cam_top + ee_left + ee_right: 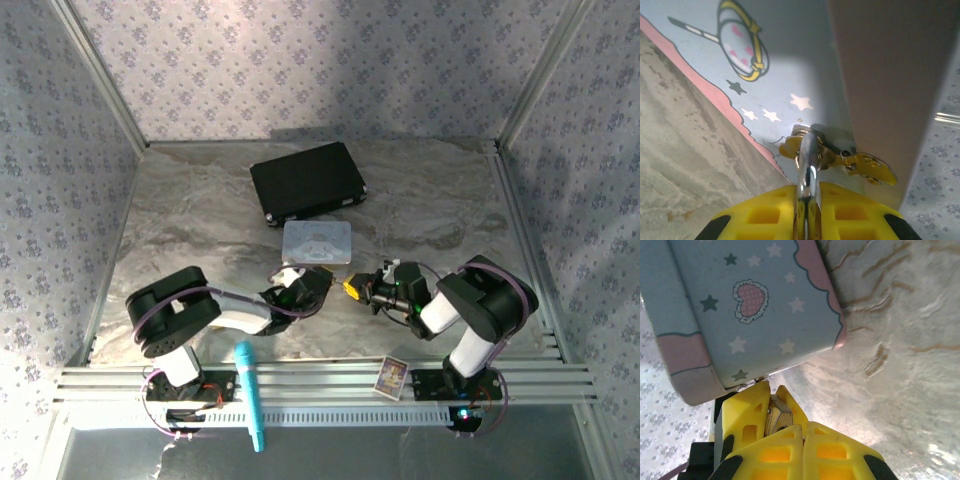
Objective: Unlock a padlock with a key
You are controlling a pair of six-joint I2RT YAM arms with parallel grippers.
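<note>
At your left wrist, yellow fingers [765,215] bury the body of the padlock [808,165] below its shackle. At your right wrist, fingers [747,412] hide most of a small metal piece [776,416]; you can't tell if it's the key.

two black-jointed robot arms, the left arm [185,315] and right arm [480,300], wear white shells and looping purple cables; left gripper [807,192] and right gripper [774,400] carry yellow, window-cut fingers [765,215].
</note>
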